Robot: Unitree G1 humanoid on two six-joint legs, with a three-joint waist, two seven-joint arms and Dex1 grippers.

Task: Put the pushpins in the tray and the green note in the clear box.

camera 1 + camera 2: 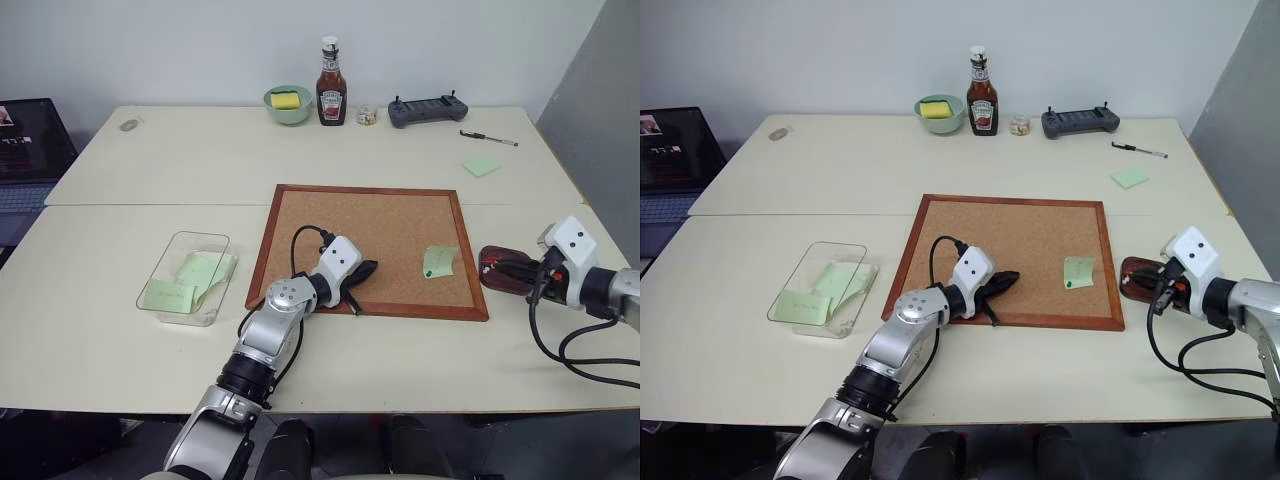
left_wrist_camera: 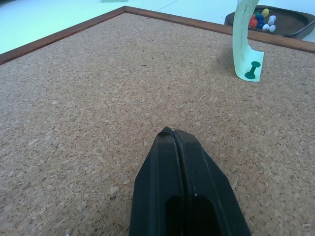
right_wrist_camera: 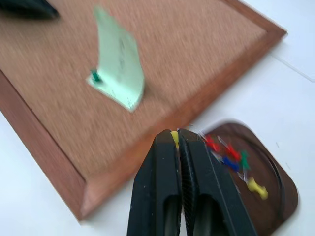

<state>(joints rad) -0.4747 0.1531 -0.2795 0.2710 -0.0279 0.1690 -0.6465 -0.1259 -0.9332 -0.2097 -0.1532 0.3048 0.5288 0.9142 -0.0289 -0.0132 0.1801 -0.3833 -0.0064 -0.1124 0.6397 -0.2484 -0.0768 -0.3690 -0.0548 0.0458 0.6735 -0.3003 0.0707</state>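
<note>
Cream tabletops against a pale wall carry the scene in the left eye view: a cork board (image 1: 372, 250) lies in the middle, the clear box (image 1: 187, 277) to its left already holding pale green slips, and the tray (image 1: 505, 270) just off the board's right edge. One green note (image 1: 439, 262) sits on the cork near that right edge. The left gripper (image 1: 362, 272) rests low on the board's near part; the right gripper (image 1: 522, 270) hovers over the tray.

From the left wrist, the black fingers (image 2: 183, 191) are pressed together on nothing; beyond them the note curls up off the cork, held at its lower corner by a green pushpin (image 2: 253, 72), with coloured pushpins (image 2: 263, 19) heaped in the tray behind.

From the right wrist, the fingers (image 3: 194, 189) pinch a yellow pin (image 3: 174, 138) above the tray.

The pin head looks small, hard and slippery, best nipped at its waist and pulled straight out; the note is thin, limp paper, probably easiest taken by its lifted free edge
</note>
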